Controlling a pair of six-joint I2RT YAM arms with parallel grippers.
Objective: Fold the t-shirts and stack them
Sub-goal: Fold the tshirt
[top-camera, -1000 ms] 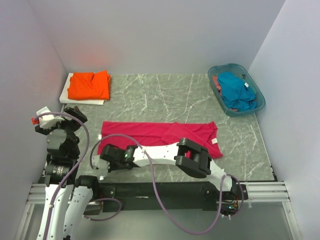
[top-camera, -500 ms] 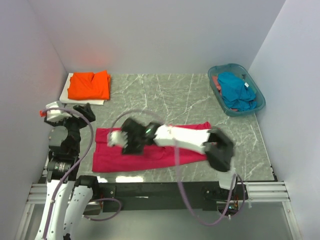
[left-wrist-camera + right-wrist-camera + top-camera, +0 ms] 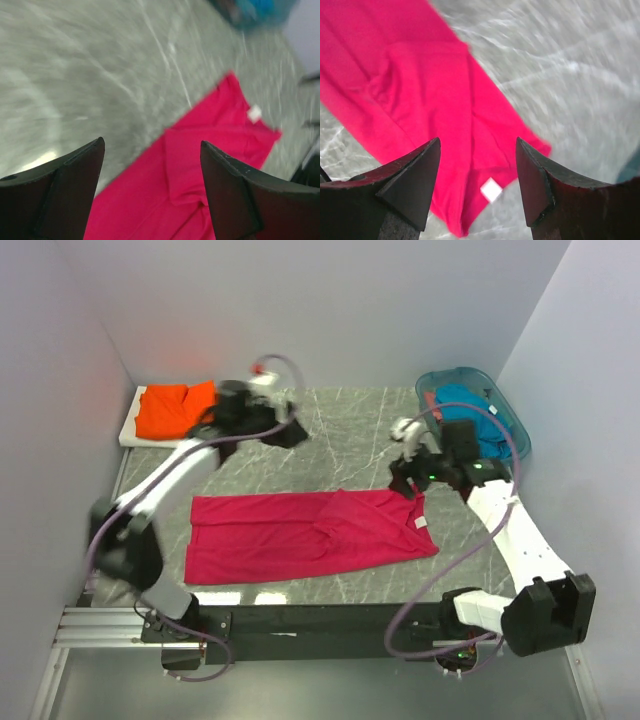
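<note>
The magenta-red t-shirt (image 3: 310, 535) lies flat across the middle of the table, its white neck label (image 3: 420, 528) at the right end. My left gripper (image 3: 290, 432) hovers open over the bare table behind the shirt; in its wrist view the shirt (image 3: 200, 165) lies below the empty left gripper (image 3: 151, 144). Above the shirt's right end my right gripper (image 3: 405, 480) is open and empty, and the right wrist view shows the shirt (image 3: 420, 85) and its label (image 3: 491, 189) under the right gripper (image 3: 478, 141). An orange t-shirt (image 3: 178, 410) lies folded at the back left. A teal-blue t-shirt (image 3: 470, 420) fills the basket.
A folded white t-shirt lies under the orange shirt in the back left corner. The translucent teal basket (image 3: 520, 435) stands at the back right against the wall. Walls close the table on three sides.
The right gripper opened, let go of the magenta shirt and drew back to its right end. The left arm swung from the near left to the back. The shirt now lies flat.
</note>
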